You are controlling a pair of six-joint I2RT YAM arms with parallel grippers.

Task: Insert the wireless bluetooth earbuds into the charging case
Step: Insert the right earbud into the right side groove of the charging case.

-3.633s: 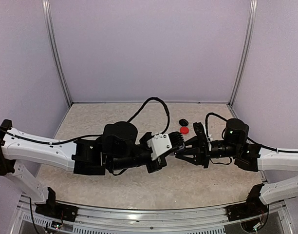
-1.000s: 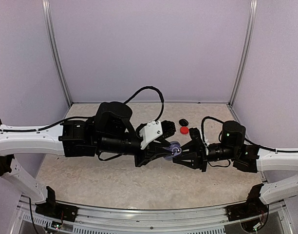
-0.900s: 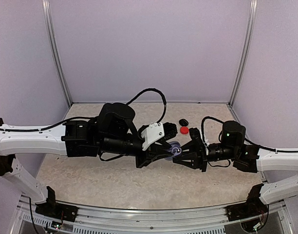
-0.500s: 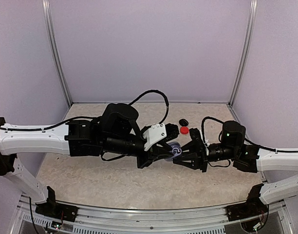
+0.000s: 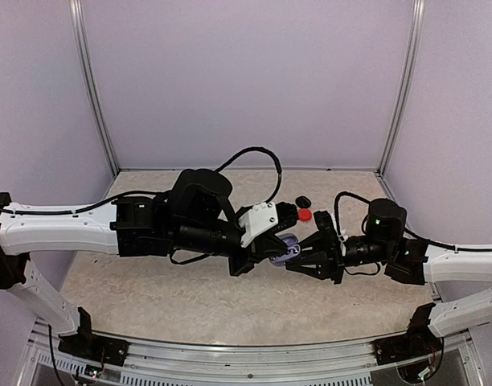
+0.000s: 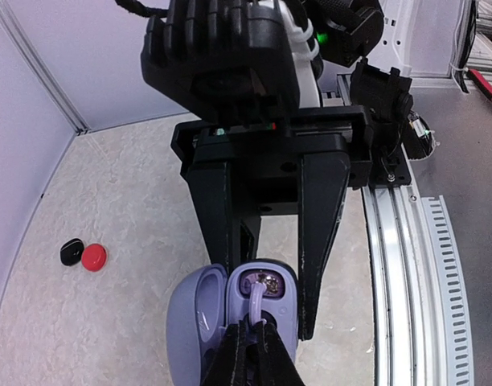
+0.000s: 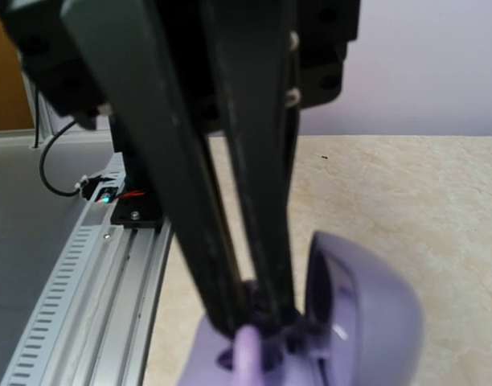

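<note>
case: lavender, lid open, held up off the surface, over its middle and a bit right of centre
right gripper: fingers clamped on the two sides of the case, socket facing the left arm; looks like it works as a vice so the other arm gets a fixed target
earbud: pale lavender, stem pinched, head at the mouth of the open socket, by the look not seated yet
left gripper: fingers together on the earbud stem, lined up with the socket; narrow pinch leaves the head free to go in
lid: swung to one side, clear of the left fingers
step (my read): inserting this bud, needs a straight push along the socket axis
risk: bud twisting in the pinch, or the case slipping between the right fingers
red piece, black piece: touching each other on the surface, toward the far edge, right of centre, well apart from both arms; likely more buds, too small to tell
</note>
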